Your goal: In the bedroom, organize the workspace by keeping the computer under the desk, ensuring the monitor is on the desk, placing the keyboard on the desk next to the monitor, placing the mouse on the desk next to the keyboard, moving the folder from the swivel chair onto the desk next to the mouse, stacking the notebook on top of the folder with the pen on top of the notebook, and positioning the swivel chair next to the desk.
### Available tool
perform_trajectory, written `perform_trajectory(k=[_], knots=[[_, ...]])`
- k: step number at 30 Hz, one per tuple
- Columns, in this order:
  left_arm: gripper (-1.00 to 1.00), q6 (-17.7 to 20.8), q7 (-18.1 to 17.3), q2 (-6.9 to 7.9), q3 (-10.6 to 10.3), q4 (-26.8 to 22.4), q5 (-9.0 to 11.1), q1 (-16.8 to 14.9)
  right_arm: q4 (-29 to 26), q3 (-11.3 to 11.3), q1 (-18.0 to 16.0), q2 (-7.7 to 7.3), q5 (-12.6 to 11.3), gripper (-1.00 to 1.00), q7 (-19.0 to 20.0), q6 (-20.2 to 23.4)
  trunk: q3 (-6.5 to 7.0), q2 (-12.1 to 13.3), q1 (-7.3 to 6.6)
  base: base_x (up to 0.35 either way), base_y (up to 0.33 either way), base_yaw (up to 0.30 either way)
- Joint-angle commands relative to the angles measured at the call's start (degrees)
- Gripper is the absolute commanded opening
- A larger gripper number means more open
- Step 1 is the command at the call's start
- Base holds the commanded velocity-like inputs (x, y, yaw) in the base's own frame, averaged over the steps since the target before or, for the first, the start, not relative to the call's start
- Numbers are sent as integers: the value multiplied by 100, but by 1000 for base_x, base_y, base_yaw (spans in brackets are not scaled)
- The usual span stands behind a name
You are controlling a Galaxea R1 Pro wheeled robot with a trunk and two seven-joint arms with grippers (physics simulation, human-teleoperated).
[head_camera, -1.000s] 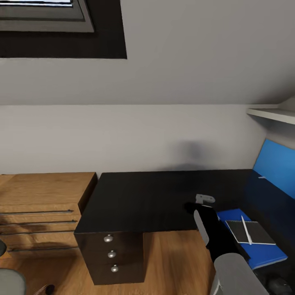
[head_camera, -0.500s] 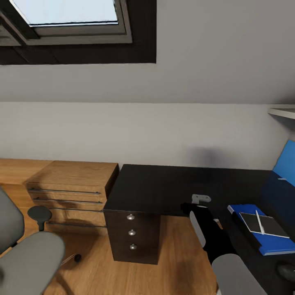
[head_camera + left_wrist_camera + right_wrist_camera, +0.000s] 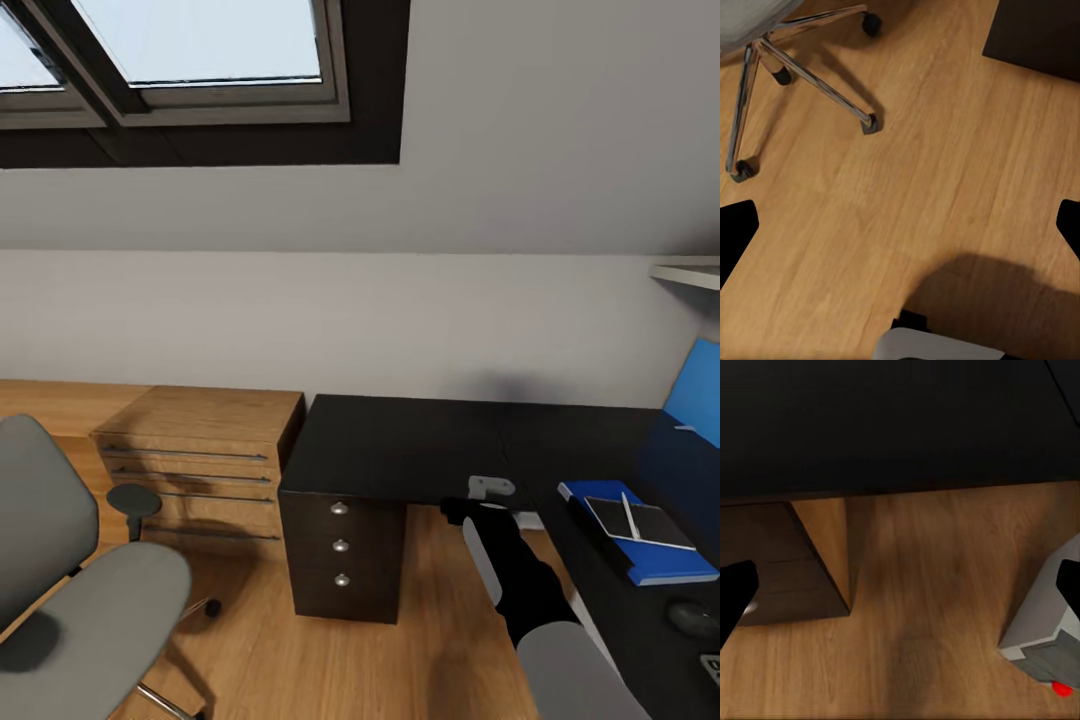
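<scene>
The black desk (image 3: 420,440) stands ahead, its drawer unit (image 3: 340,545) facing me. On the desk's right wing lies the blue folder (image 3: 655,565), with the grey notebook (image 3: 650,525) on it and the white pen (image 3: 630,515) on the notebook. The black mouse (image 3: 690,617) sits nearer me. At the left is the grey swivel chair (image 3: 90,620), apart from the desk; its chrome base (image 3: 802,75) is on the floor. The white computer (image 3: 1046,630) stands on the floor under the desk (image 3: 892,420). My right gripper (image 3: 900,592) and left gripper (image 3: 900,229) hang open and empty above the floor.
A light wooden dresser (image 3: 200,450) adjoins the desk's left end. A blue wall panel (image 3: 695,390) and a white shelf (image 3: 690,272) are at the far right, and a roof window (image 3: 200,50) is overhead. Wooden floor (image 3: 400,640) lies between chair and drawers.
The head view has swung left and pulled back, so desk and folder slid right and the swivel chair and window came further into the picture. Nothing on the desk has moved.
</scene>
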Motion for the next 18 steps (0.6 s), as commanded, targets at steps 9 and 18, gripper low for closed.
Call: perform_trajectory(k=[9, 18], knots=[[100, 161, 8, -7, 12, 30, -46, -9, 298, 119, 1923, -5, 281, 100, -23, -2440, 137, 315, -175, -3, 3, 0], [100, 967, 9, 155, 11, 1201, -44, -768, 2224, 178, 2204, 0, 644, 100, -33, -4823, 299, 676, -373, 0, 0, 7]])
